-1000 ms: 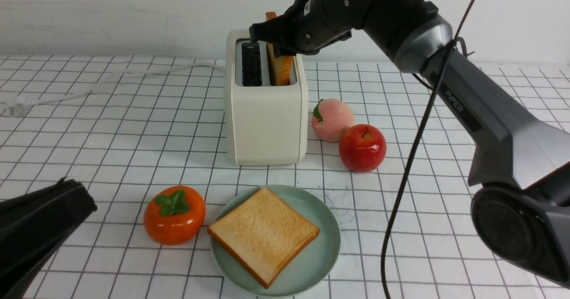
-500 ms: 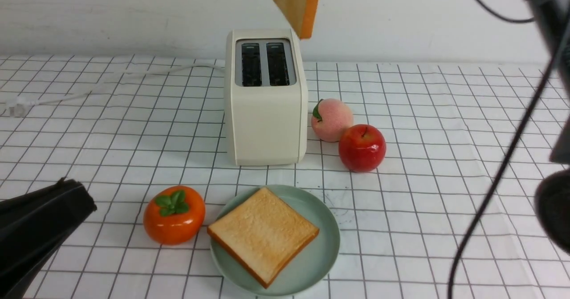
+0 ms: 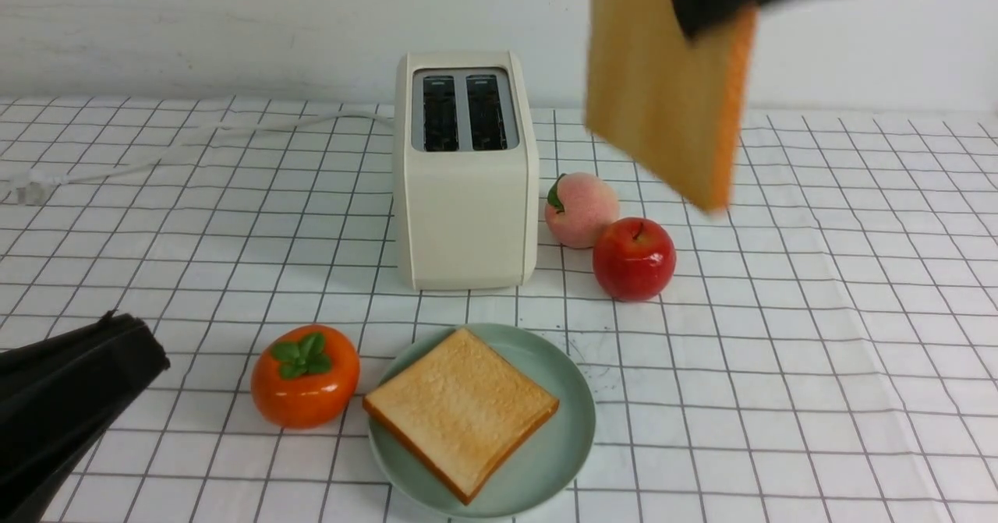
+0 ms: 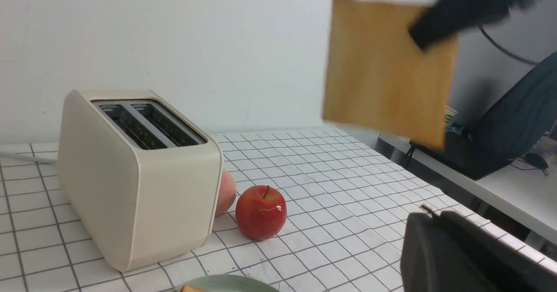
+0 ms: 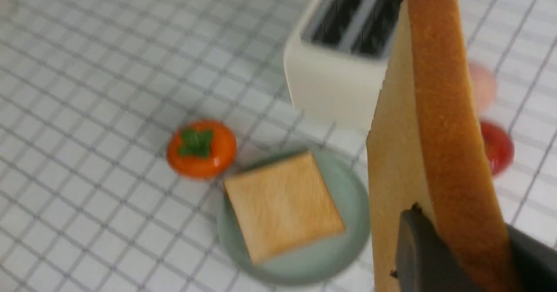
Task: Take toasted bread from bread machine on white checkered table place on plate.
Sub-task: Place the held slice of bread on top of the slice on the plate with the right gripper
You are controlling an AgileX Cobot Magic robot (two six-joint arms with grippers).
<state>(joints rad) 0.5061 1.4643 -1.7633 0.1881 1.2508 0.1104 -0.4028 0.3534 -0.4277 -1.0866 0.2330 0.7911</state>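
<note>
Now, my right claw [image 3: 706,8]: clamped on one toast slice [image 3: 663,94], which hangs on edge in the air above the bench [image 3: 819,336], toward its far edge.
Toaster [image 3: 465,196]: mid-bench, far side.
Second slice [image 3: 460,414]: flat on the plate [image 3: 573,437], by the near edge.
My left claw [image 3: 70,383]: near-left corner; shut.

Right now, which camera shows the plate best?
Front view: the whole plate is sharp, one toast slice lying on it. Right wrist view shows it blurred, beside the held toast slice. Left wrist view catches only a rim sliver.
</note>
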